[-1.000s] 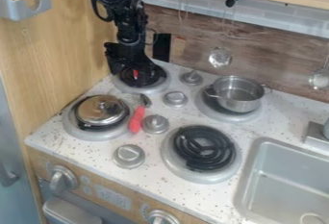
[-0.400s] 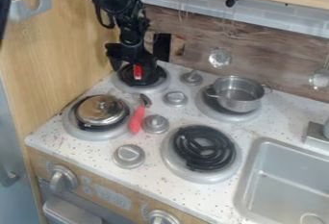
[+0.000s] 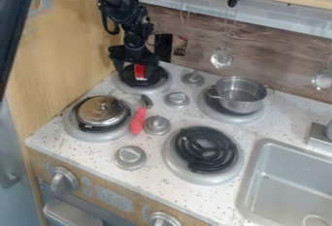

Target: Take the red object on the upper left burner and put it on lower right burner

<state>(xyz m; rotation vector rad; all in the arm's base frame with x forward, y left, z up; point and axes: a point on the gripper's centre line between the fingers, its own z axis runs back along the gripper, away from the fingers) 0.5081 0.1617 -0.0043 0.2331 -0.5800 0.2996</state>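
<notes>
At the left edge a dark shape (image 3: 16,26) now covers much more of the view than in the last frame, hiding most of the grey holder on the wooden side panel (image 3: 65,45). Next comes the lower left burner (image 3: 81,134), with a shiny round lid (image 3: 102,109) on it, both just where they were.

Behind that, my black arm (image 3: 129,19) comes down from the top, and my gripper (image 3: 136,72) hangs low over the upper left burner (image 3: 146,90). I have shifted slightly to the right. My fingers (image 3: 119,66) stand apart, one on each side of the red object (image 3: 139,70). More of its red face shows between them than before; its top is hidden under me, and I cannot tell whether it touches the coil.

In front of me, the red-handled utensil (image 3: 138,121) lies unmoved on the white table (image 3: 175,116), beside a grey knob (image 3: 157,125). Farther right is the lower right burner (image 3: 194,145), its black coil in plain sight. Behind it the metal pot (image 3: 243,99) sits on the upper right burner (image 3: 224,117), and the grey sink (image 3: 285,186) is rightmost, all unchanged.
</notes>
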